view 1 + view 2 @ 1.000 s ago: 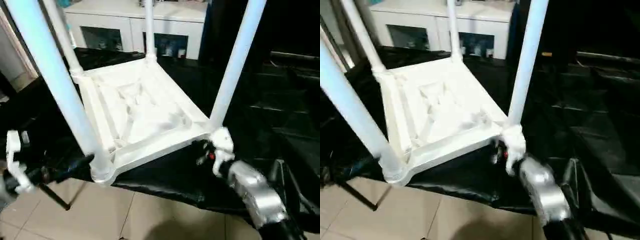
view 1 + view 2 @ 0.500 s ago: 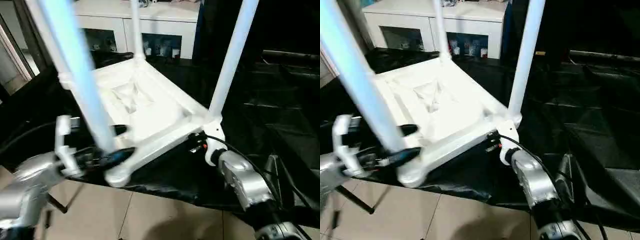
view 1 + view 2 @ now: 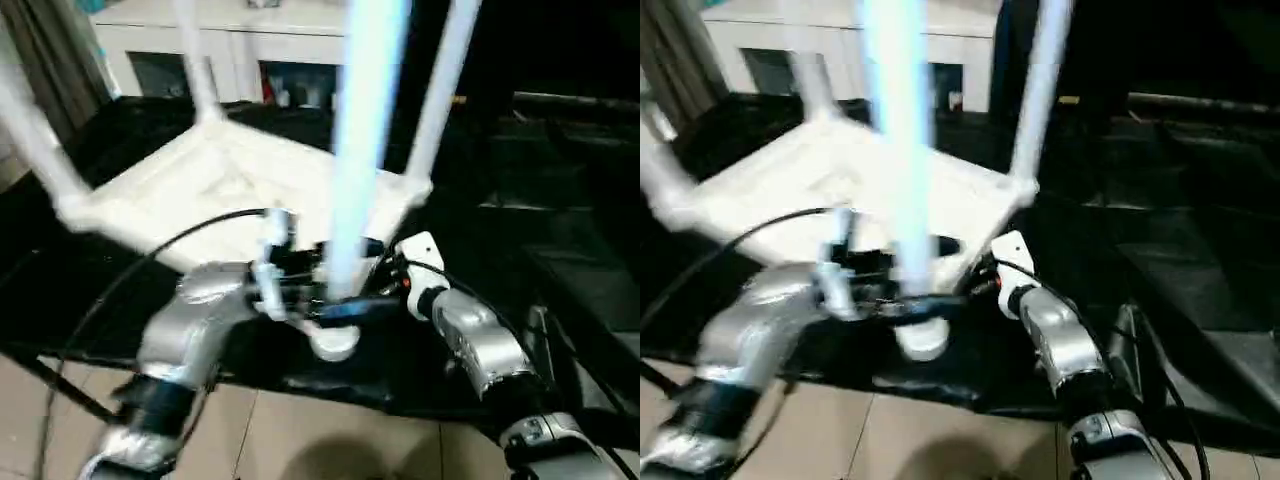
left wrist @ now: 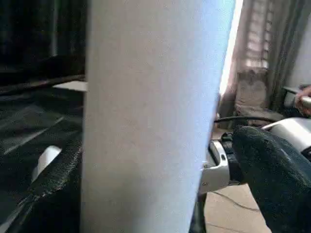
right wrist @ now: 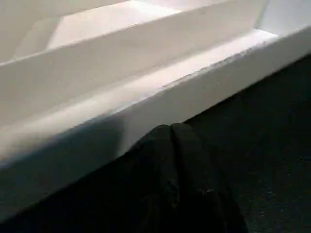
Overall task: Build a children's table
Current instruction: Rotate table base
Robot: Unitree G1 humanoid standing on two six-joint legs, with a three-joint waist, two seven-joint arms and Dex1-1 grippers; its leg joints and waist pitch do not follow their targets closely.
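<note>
Left wrist view: left tool point(image 4: 146, 194) gaping wide around stiff, slick leg point(image 4: 150, 97); right tool point(image 5: 170, 145) shut, pressing tabletop point(image 5: 146, 97) rim.

Silver forearms point(image 3: 478, 345), black wrist joints, black cable point(image 3: 150, 260) looping over left arm, white gripper housings.

Table point(image 3: 200, 180) – smooth white plastic, legs point(image 3: 360, 150) glossy; forearms point(image 3: 480, 345) brushed metal, cloth point(image 3: 560, 230) shiny black.
</note>
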